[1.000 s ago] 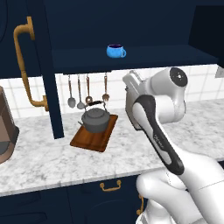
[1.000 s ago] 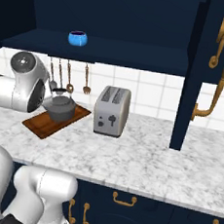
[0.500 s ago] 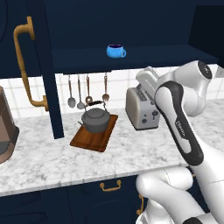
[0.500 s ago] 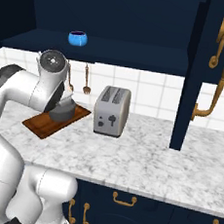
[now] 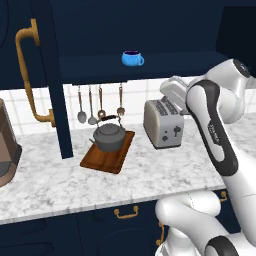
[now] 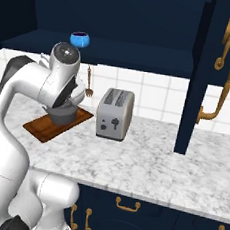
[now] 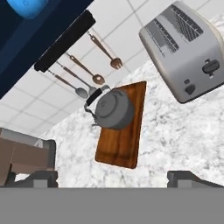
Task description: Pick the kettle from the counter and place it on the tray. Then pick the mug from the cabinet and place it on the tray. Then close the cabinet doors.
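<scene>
The dark grey kettle stands on the reddish-brown tray on the marbled counter. In the hand view the kettle lies ahead of my gripper, on the tray. The jaws are open, with nothing between them. The blue mug sits on the shelf of the open cabinet, above and left of my raised hand. From the right, my arm hides part of the kettle; the mug shows above it.
A silver toaster stands right of the tray. Utensils hang on the tiled wall behind the kettle. The cabinet doors stand open at both sides. A brown appliance sits at the far left.
My arm has swung to the right and unfolded, carrying the hand up and back from the kettle. The kettle stays on the tray and the jaws stay open.
</scene>
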